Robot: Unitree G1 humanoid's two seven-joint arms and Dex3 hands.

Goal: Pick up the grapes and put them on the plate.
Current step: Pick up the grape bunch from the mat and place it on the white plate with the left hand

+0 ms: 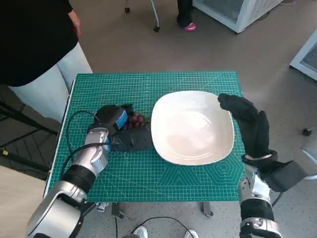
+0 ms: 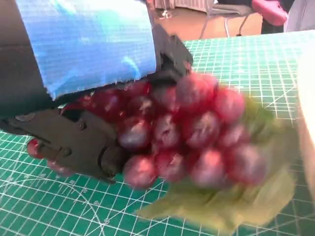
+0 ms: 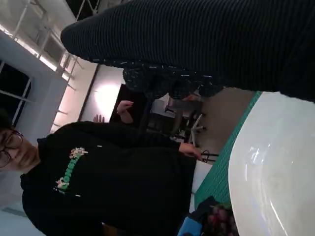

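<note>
In the head view, a bench (image 1: 148, 188) covered by a green gridded mat is seen from above. A white plate (image 1: 193, 127) lies on the right half of the bench, close to its right edge. The grapes (image 1: 136, 119) are found just beside the plate's left rim, toward the middle of the bench, and are largely hidden by the left hand (image 1: 115, 121), which is laid over them. The right hand (image 1: 246, 119) is held well above the plate's right rim with nothing in it. A person in a black top and pale trousers (image 1: 44, 54) is seen beyond the bench's far left corner.

In the left wrist view, the red grapes (image 2: 192, 132) with a green leaf (image 2: 246, 196) under them rest on the mat, and the black fingers (image 2: 83, 142) are closed around the bunch from one side. The bunch is blurred.

In the right wrist view, the gloved right hand (image 3: 206, 44) is seen above the plate (image 3: 275, 167); its fingers are extended and nothing is gripped. The grapes (image 3: 219, 221) appear small beside the plate's rim, and the person (image 3: 103, 182) is shown beyond.
</note>
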